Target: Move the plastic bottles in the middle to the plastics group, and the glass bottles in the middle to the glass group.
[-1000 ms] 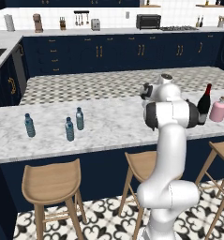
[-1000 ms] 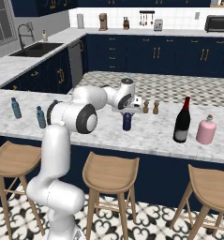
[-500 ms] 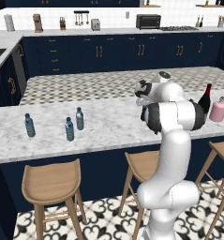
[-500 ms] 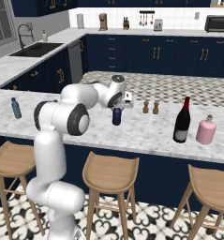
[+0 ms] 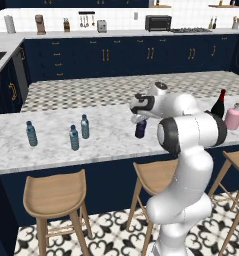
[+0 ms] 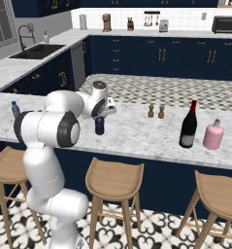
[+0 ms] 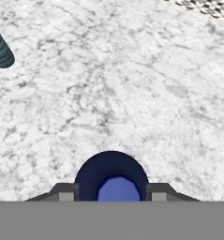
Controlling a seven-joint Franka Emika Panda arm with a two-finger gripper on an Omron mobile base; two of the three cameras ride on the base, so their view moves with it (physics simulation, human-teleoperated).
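Short opaque dark navy plastic bottle upright mid-bench, nearer the front edge, well apart from clear bluish water bottles leftward. Hand pinching its shoulder just under the cap. Likely light, rigid, smooth; prone to slipping.

on the marble counter three water bottles stand toward the left: one farthest left, well apart from a pair, one just in front of and left of the other. right of them, near the counter's middle, the short bottle hangs under the gripper, between its fingers. far to the right the wine bottle stands just left of the squat bottle. behind and left of the wine bottle stand two small shakers side by side.
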